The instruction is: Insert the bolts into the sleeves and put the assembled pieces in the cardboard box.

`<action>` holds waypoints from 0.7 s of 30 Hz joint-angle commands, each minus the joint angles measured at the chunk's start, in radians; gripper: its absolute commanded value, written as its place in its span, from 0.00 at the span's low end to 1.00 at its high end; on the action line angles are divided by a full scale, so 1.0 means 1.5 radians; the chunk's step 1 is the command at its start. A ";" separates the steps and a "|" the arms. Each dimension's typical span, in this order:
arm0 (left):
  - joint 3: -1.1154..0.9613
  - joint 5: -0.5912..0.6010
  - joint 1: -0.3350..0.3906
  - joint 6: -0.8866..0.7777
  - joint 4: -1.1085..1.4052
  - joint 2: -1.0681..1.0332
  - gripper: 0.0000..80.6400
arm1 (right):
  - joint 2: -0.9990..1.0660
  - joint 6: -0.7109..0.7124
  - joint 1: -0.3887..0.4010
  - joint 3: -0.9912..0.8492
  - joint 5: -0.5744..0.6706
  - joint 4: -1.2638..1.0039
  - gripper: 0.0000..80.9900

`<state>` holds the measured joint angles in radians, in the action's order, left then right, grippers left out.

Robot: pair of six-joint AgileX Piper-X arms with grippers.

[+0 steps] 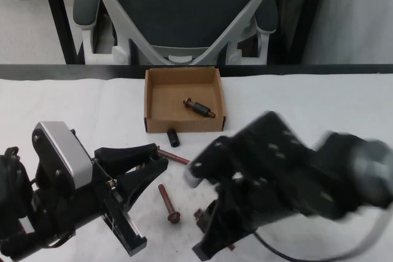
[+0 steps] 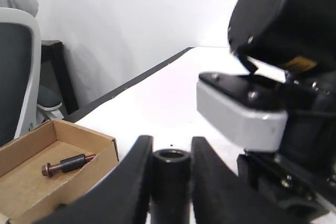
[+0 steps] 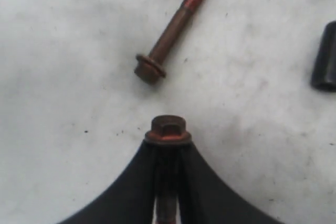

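My left claw (image 2: 170, 148) is closed snugly on a black sleeve (image 2: 170, 179), open bore facing up, I judge so a bolt can enter; my right claw (image 3: 168, 156) is pinched round a bolt (image 3: 168, 128), head just past the tips, probably the mate; the cardboard box (image 1: 150, 99) waits at the far edge of the surface (image 1: 319, 102) with one assembled piece (image 1: 198, 108) inside; a spare sleeve (image 1: 173, 136) lies just before it; a loose bolt (image 1: 169, 204) lies nearer the front edge.
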<state>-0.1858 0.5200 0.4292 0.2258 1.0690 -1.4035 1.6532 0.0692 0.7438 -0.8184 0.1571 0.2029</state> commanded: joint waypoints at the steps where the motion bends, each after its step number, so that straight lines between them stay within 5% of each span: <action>1: -0.002 0.043 0.000 0.020 0.003 0.008 0.01 | -0.071 -0.033 -0.002 0.074 0.005 -0.135 0.00; 10: -0.002 0.092 0.001 0.017 0.003 0.008 0.01 | -0.226 -0.079 -0.002 0.281 -0.001 -0.568 0.00; 21: -0.008 0.123 0.024 -0.007 0.008 0.008 0.01 | -0.235 -0.106 0.002 0.392 0.022 -0.957 0.00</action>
<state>-0.1858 0.6886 0.4458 0.2237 1.0629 -1.4035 1.3111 -0.0775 0.7438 -0.2414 0.1757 -1.1299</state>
